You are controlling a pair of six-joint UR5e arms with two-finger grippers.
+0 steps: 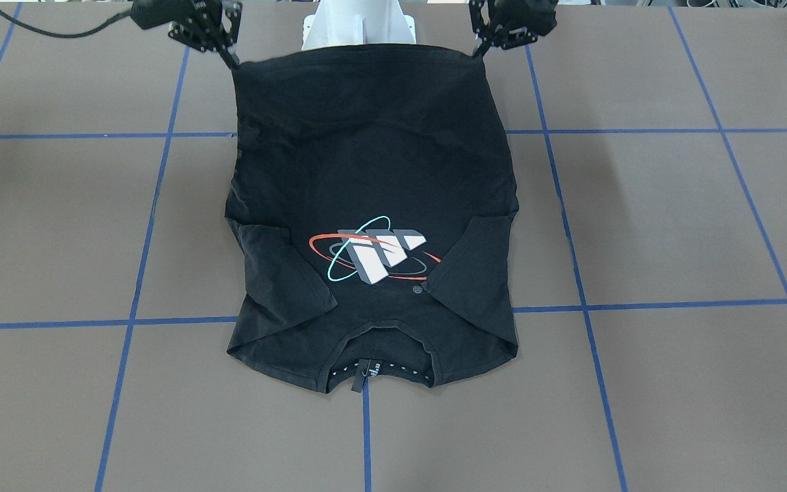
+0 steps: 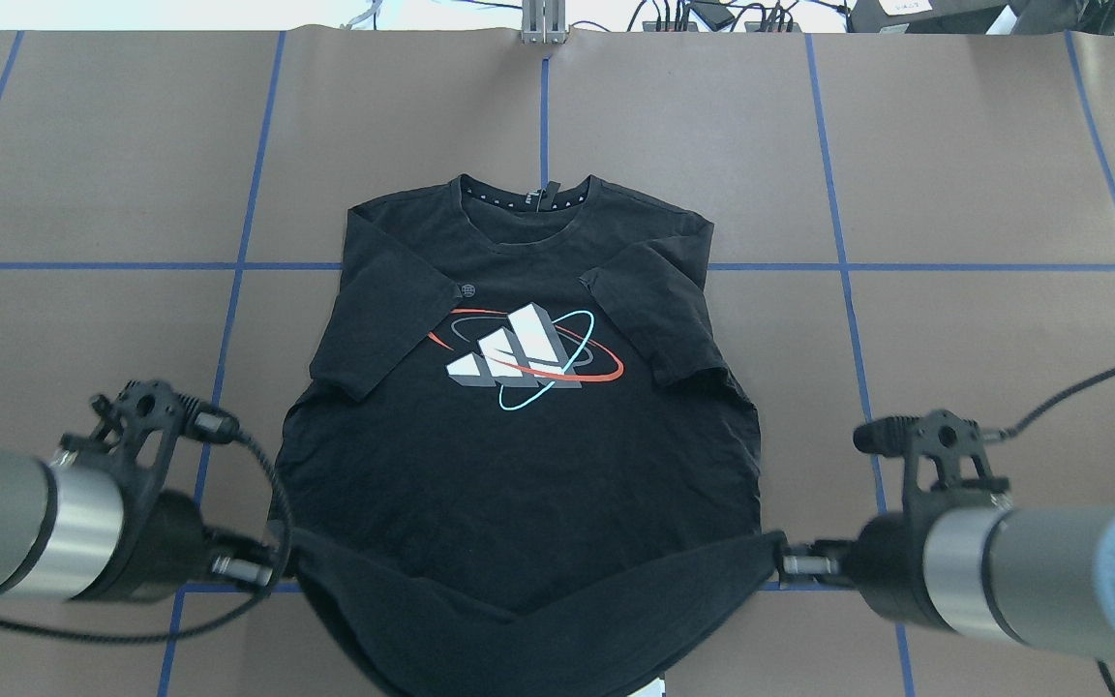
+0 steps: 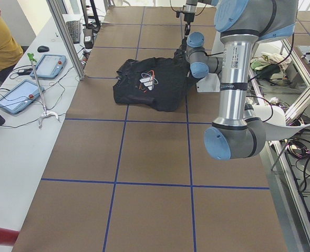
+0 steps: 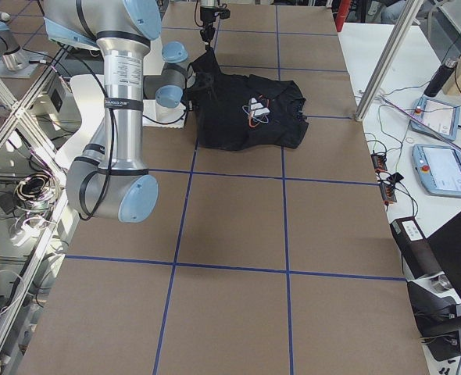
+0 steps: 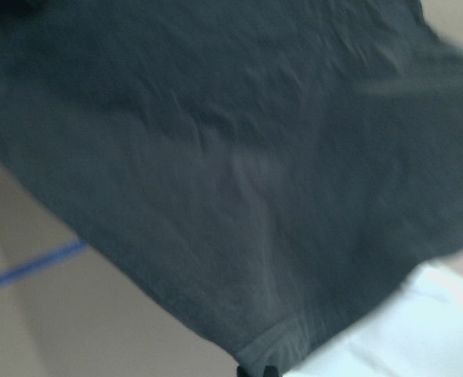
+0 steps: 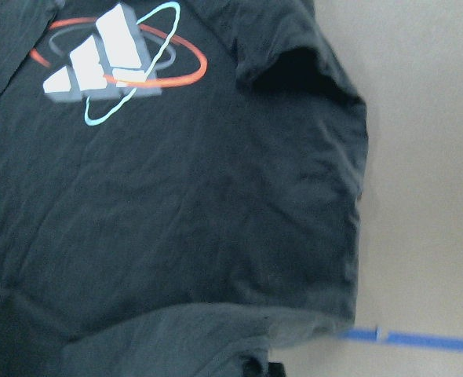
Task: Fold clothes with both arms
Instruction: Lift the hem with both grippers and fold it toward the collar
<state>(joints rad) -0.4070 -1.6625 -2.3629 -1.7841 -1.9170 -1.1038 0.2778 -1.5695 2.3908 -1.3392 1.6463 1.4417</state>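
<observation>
- Shirt (image 2: pixel 519 455) is lying print-up on the table (image 2: pixel 954 339), sleeves tucked inward; its hem is hanging raised at the robot's side.
- Left gripper (image 2: pixel 279 566) and right gripper (image 2: pixel 778 563) are each pinching a hem corner, fingers closed on cloth.
- Risks: a thin pinch may be slipping free mid-fold; uneven travel could be skewing the fold; dragging might be untucking the sleeves.

Readable text: we find none | T-shirt (image 1: pixel 373 157) print (image 1: pixel 380 254): 3 bars, wordless | neck tag (image 1: pixel 364 370): illegible to us
</observation>
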